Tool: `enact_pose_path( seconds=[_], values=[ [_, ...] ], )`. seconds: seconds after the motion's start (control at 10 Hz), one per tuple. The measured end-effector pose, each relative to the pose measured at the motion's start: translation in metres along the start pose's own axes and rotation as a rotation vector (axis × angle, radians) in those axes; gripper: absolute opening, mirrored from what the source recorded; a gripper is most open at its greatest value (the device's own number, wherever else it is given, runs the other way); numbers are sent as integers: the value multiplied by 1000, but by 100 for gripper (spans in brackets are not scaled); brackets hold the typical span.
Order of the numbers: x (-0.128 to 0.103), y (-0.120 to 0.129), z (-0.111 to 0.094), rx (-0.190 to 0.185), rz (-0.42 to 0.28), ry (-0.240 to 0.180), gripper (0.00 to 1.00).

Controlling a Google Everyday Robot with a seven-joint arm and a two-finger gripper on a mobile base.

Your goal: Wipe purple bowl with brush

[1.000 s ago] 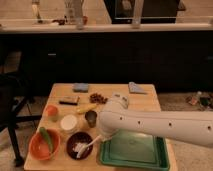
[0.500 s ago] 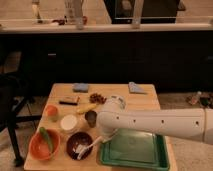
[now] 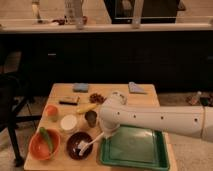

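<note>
The purple bowl (image 3: 79, 145) sits at the front of the wooden table, between the orange bowl and the green tray. The white brush (image 3: 90, 143) lies slanted, with its bristled head inside the purple bowl and its handle rising to the right. My gripper (image 3: 106, 132) is at the upper end of the handle, just right of the bowl, shut on the brush. It is largely hidden under my white arm (image 3: 155, 119), which reaches in from the right.
An orange bowl (image 3: 43, 145) with a green item is at the front left. A white round container (image 3: 68, 123), dark cup (image 3: 91, 118), banana (image 3: 86, 108) and orange cup (image 3: 51, 111) stand behind the purple bowl. A green tray (image 3: 134, 148) is at the front right. Cloths lie at the back.
My arm has shifted slightly left. The brush head has stayed inside the purple bowl, moving only a little.
</note>
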Motion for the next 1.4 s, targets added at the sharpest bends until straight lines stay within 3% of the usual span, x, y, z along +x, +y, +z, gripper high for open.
enact_pose_path(
  seconds=[0.3,0.5,1.0,1.4],
  values=[
    [-4,-13,-1,-1,-34,8,0],
    [-22,-20,2,-5,-79,-8,0],
    [-41,-8,-12,-1,-141,-21,0],
    [-3,7,-13,-22,-87,24,0]
  ],
)
